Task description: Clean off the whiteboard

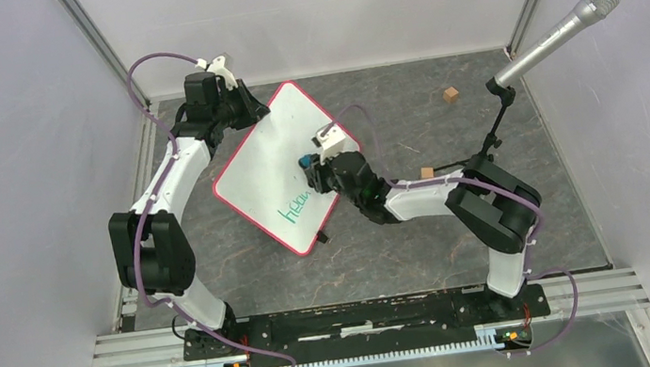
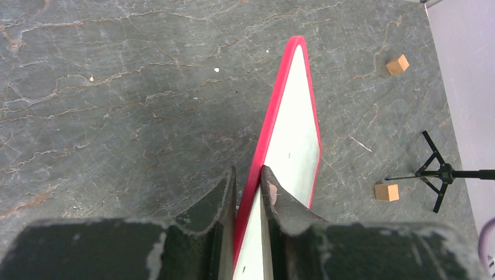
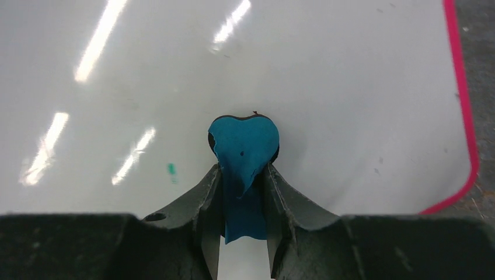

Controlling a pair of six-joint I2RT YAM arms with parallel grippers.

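While the left gripper (image 2: 248, 175) is closed on the far left edge of the whiteboard (image 1: 266, 158), one finger on each face, the board sits at left of centre on the grey stone-patterned desk (image 1: 406, 249), turned like a diamond with one corner pointing far. From the left wrist it shows almost edge-on, a thin red rim running away from the fingers, so it appears tilted rather than flat on the desk. It is white with rounded corners, and its upper area is bare and glossy, with ceiling lights reflected in it. Green handwriting (image 1: 296, 208) runs along its near right part, and a small green mark (image 3: 171, 169) lies just left of the right gripper (image 3: 244, 175). A black clip foot (image 1: 322, 238) sticks out at the near corner. The right gripper is clamped narrowly on a blue eraser pad (image 3: 244, 143), whose rounded end lies against the white surface just far of the writing. Two small wooden blocks (image 1: 450, 95) and a microphone stand (image 1: 495, 137) are well to the right.
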